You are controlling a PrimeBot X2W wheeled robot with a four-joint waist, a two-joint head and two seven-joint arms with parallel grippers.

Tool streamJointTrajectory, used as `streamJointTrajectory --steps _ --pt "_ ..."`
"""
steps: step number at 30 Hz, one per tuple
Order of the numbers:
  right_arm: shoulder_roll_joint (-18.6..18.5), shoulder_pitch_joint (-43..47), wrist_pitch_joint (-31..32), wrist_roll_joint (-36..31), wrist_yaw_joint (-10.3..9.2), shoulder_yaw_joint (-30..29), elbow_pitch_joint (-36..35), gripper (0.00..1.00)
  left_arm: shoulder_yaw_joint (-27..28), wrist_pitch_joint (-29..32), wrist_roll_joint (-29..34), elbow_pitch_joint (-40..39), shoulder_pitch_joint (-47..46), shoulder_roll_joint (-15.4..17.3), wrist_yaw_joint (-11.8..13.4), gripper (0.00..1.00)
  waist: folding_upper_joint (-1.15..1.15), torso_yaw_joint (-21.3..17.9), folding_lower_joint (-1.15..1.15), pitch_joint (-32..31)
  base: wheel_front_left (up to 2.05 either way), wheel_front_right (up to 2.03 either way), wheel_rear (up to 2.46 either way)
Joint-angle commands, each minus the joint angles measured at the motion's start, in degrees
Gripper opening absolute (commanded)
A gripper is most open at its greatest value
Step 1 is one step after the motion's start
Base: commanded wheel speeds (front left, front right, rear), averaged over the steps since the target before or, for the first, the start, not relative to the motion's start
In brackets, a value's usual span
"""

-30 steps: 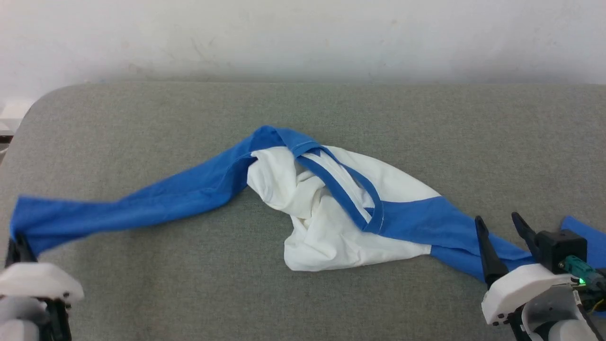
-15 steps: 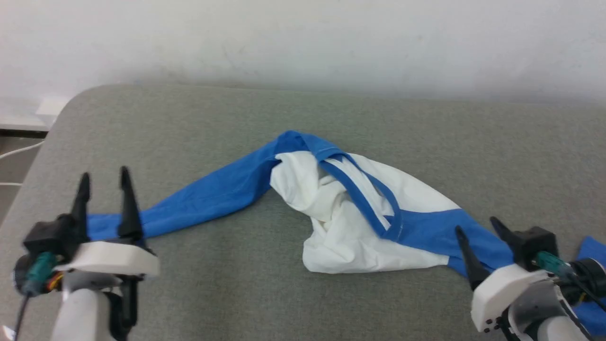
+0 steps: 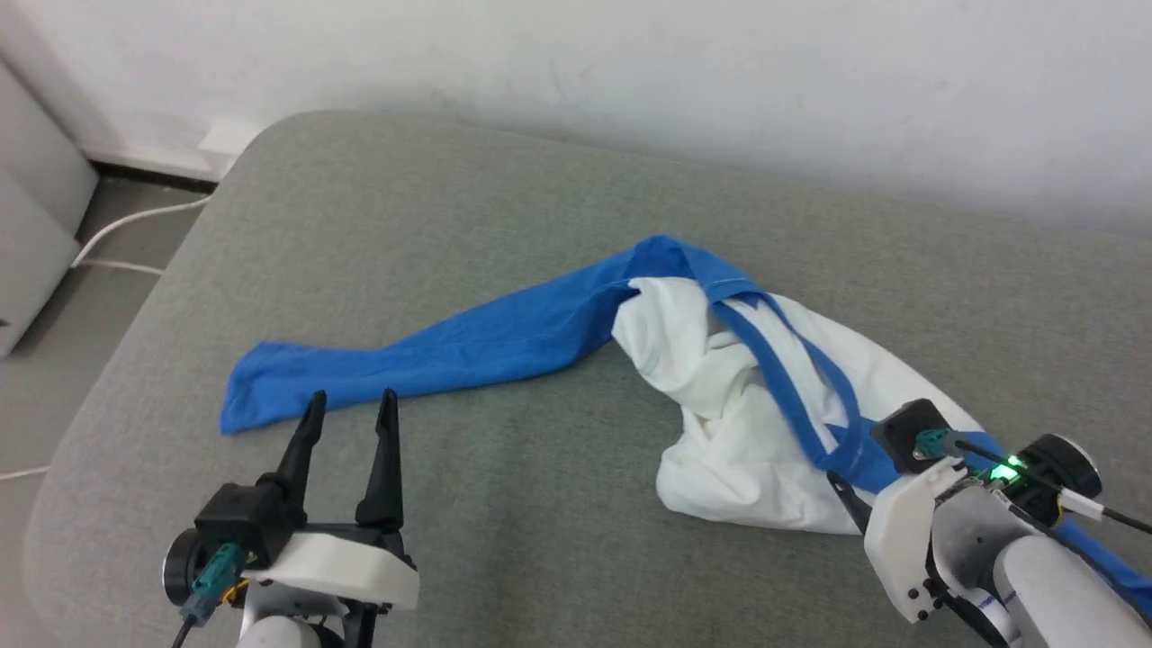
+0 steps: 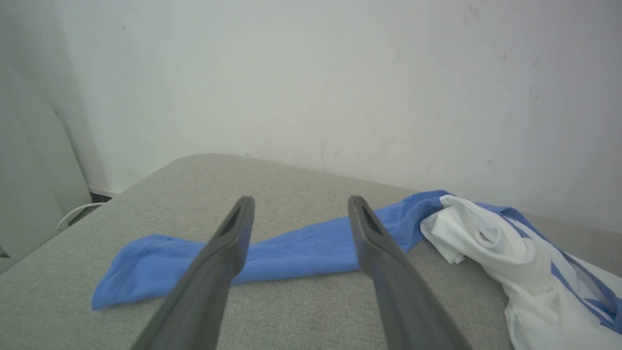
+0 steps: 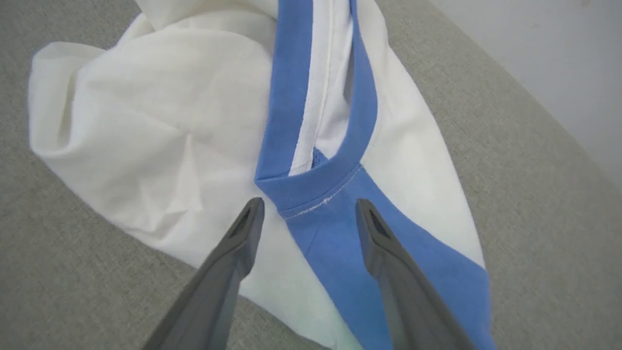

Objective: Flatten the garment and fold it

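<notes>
Mostly bunched garment, one sleeve cut off

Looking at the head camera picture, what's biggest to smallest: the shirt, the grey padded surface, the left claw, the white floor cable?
1. grey padded surface
2. shirt
3. left gripper, enlarged by nearness to the camera
4. white cable, thinnest

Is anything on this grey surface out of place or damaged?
Yes: the garment is not flat. Its white body lies crumpled in a heap, the blue neckband runs twisted across it, and one sleeve stretches out to the left. No tear or stain shows.
</notes>
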Motion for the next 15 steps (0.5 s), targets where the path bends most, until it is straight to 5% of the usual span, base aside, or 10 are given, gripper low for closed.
streamJointTrajectory --steps 1,11,12,13,15 --pt "-0.41 -1.36 0.29 0.39 -0.12 0.71 0.99 1.0 -0.05 -0.26 0.17 0.23 0.14 -0.33 -0.47 1.0 0.0 2.55 0.0 1.74 0.0 0.0 0.0" --pt "-1.31 -5.34 -0.34 2.37 -0.12 4.25 10.35 0.98 0.43 -0.27 0.55 1.28 -0.68 -1.39 -1.12 1.0 0.0 5.17 0.0 3.54 0.0 0.0 0.0" --pt "-1.03 -5.48 -1.08 2.34 -0.12 3.76 10.9 0.38 0.46 -0.27 0.62 1.38 -0.68 -1.45 -1.15 1.0 0.0 5.12 0.0 3.51 0.0 0.0 0.0" --pt "-0.63 -5.56 -1.82 2.52 -0.12 3.2 11.29 0.0 0.5 -0.27 0.68 1.51 -0.63 -1.51 -1.17 1.0 0.0 4.98 0.0 3.37 0.0 0.0 0.0" --pt "0.03 -5.61 -3.1 2.67 -0.12 2.42 11.5 0.0 0.61 -0.27 0.71 1.78 -0.47 -1.62 -1.17 1.0 0.0 4.36 0.0 2.79 0.0 0.0 0.0"
